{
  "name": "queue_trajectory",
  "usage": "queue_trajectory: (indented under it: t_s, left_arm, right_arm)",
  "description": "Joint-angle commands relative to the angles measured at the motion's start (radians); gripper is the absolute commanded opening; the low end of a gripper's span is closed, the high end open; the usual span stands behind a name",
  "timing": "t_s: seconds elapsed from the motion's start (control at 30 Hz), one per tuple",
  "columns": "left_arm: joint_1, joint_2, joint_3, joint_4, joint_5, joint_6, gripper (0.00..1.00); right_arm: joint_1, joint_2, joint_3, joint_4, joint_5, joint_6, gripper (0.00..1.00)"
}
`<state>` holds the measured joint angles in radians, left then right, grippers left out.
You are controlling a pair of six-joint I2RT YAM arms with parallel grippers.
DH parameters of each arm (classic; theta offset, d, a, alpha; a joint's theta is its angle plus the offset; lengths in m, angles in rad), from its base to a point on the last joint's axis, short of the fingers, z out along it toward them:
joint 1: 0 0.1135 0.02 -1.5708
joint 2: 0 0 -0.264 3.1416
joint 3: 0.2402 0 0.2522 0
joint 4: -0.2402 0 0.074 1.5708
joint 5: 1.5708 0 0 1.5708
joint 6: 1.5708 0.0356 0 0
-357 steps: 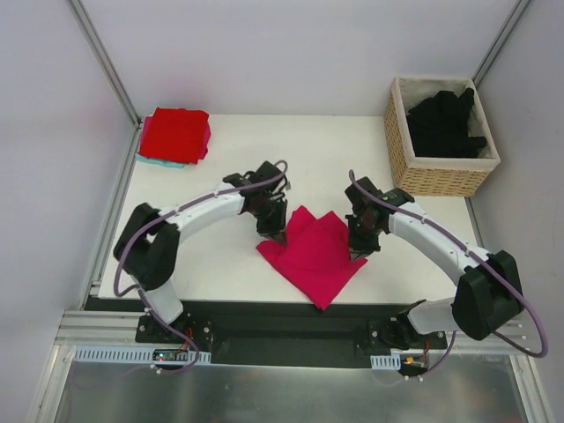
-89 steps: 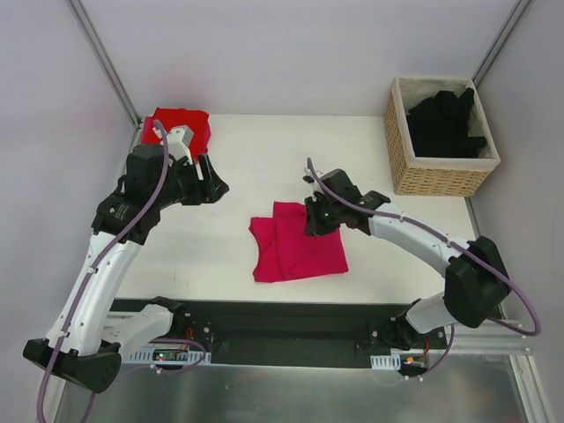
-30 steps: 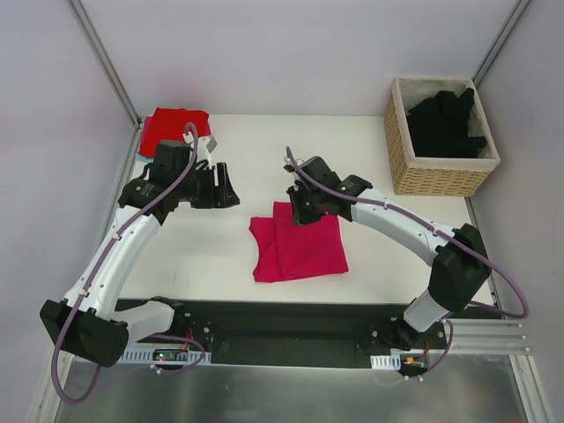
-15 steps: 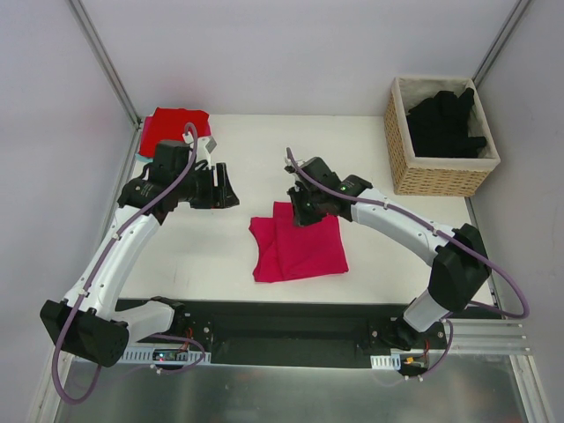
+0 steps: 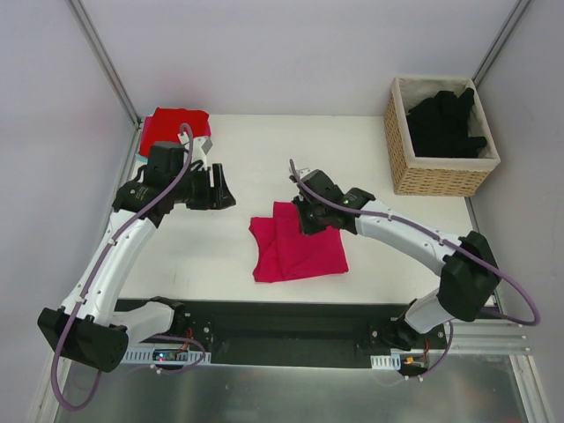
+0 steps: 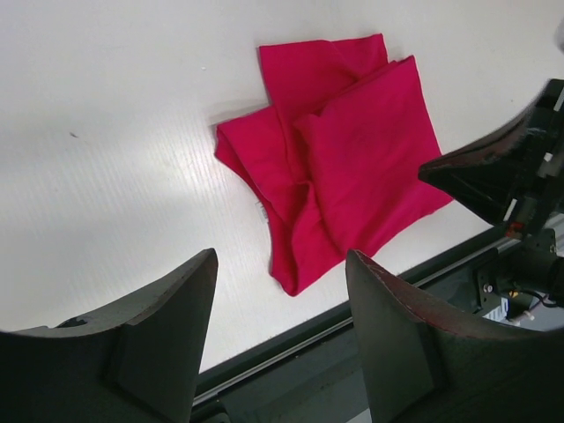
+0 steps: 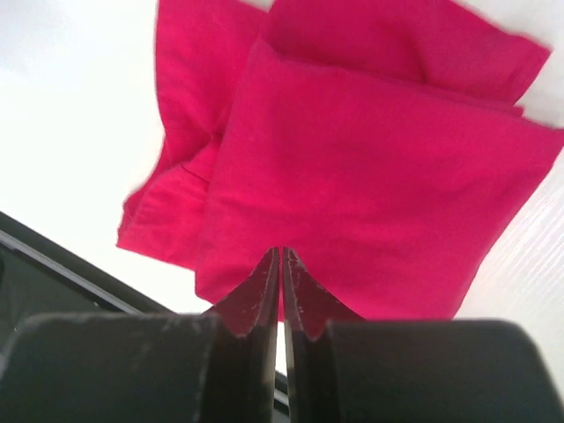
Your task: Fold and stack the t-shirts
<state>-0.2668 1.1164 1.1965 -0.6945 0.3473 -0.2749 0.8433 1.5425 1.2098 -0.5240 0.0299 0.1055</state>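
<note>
The pink t-shirt point(image 5: 300, 251) lies folded on the table point(image 5: 264, 141), toward the near edge and about midway between the arms; its fold is uneven, with a loose, rumpled layer sticking out on the left side. The right gripper point(image 7: 280, 256) hangs over the far edge of the shirt with its fingers pressed together and no cloth seen between them. The left gripper point(image 6: 280, 260) hovers to the left and farther back, well apart from the shirt, its fingers spread and empty.

The stack of red t-shirts point(image 5: 174, 129) sits in the far left corner; the basket point(image 5: 398, 132) with the black t-shirts point(image 5: 445, 119) stands far right.

The main risk, as I judge it, is the fold coming undone. Closed fingers that go down would only push the cloth and drag the top layer askew. A pinch on one edge alone would let the layers drop open when lifted, most likely at the loose left flap. The shirt is also near the table's front edge, so a push toward the arms could slide it off. Both arms reaching in together might bump each other. A careless drop could tip the stack.
</note>
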Motion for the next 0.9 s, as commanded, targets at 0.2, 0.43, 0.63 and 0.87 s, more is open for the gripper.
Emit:
queue_trajectory:
  t_s: [0.2, 0.43, 0.63, 0.87]
  left_arm:
    - [0.035, -0.023, 0.008, -0.01, -0.06, 0.005, 0.59]
    - [0.035, -0.023, 0.063, -0.016, -0.073, -0.073, 0.6]
    - [0.035, -0.001, 0.09, -0.026, -0.062, -0.084, 0.6]
    - [0.035, -0.001, 0.124, -0.062, -0.068, -0.084, 0.6]
  right_arm:
    - [0.025, 0.04, 0.002, 0.045, -0.085, 0.016, 0.08]
    - [0.028, 0.097, -0.059, 0.025, -0.056, -0.001, 0.06]
    - [0.019, 0.099, -0.111, 0.05, -0.007, -0.024, 0.04]
    - [0.019, 0.18, -0.105, 0.096, -0.018, -0.027, 0.03]
